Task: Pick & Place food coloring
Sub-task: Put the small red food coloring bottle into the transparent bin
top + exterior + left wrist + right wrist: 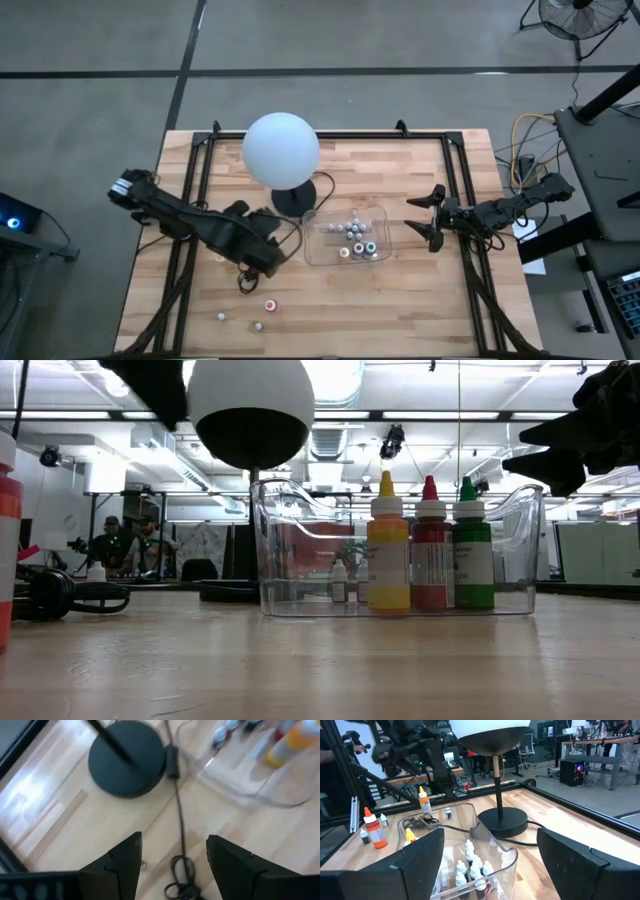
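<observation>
The food coloring bottles stand in two groups. Several stand upright inside the clear tray [348, 238], with yellow [388, 545], red [431, 547] and green [472, 548] ones in a row and small white-capped ones [472, 862] behind them. Others stand loose on the table near its near-left corner: an orange-capped one [372, 827], one with a red cap [270, 304] and small pale ones [222, 316]. My left gripper [172, 855] is open, above the table left of the tray, over a black cable. My right gripper [490, 865] is open and hovers right of the tray.
A white globe lamp [281, 148] stands on a round black base [127, 757] just beyond the tray's far-left corner. Its cable [179, 820] runs across the wood under my left gripper. Black frame rails [455, 170] run along the table's left and right sides.
</observation>
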